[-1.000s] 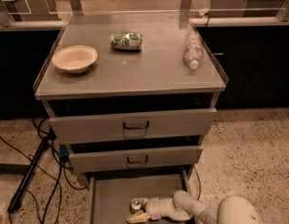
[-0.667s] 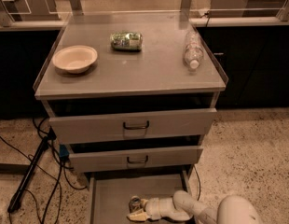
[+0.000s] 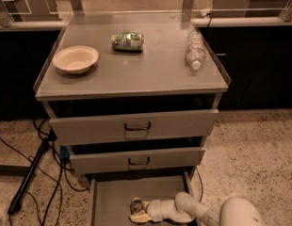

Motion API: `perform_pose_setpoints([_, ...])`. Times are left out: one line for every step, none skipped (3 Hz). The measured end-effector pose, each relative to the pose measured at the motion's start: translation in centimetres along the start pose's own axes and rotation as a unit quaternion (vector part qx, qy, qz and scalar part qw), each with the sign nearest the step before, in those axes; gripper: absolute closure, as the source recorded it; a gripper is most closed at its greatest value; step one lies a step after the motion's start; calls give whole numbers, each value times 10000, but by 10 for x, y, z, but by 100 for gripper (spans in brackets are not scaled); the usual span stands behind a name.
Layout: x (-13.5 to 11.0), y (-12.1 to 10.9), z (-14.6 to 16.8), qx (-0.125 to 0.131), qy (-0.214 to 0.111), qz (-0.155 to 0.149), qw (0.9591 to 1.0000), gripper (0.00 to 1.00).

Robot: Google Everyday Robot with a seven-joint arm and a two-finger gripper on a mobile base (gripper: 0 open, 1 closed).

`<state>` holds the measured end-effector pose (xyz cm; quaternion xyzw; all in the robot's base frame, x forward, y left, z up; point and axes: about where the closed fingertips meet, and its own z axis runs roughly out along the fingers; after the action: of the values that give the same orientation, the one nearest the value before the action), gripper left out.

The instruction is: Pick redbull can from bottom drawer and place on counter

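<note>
Gripper (image 3: 138, 213) now closed on one redbull can (image 3: 135, 204) in bottom drawer (image 3: 110, 199).

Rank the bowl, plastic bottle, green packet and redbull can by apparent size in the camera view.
1. bowl
2-3. plastic bottle and green packet, too alike to rank
4. redbull can, partly hidden by the gripper in the bottom drawer

The arm (image 3: 193, 208) stretches leftward from the lower right, lying nearly level, its pincer (image 3: 138, 212) low at bottom centre
</note>
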<state>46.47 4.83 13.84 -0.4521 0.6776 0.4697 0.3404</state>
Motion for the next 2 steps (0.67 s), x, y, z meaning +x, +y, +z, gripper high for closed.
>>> perform_pose_setpoints([-3,1,0,17,-32,-19,10000,100])
perform_pose_setpoints([-17,6,-3,111,-207,-130,9996,100])
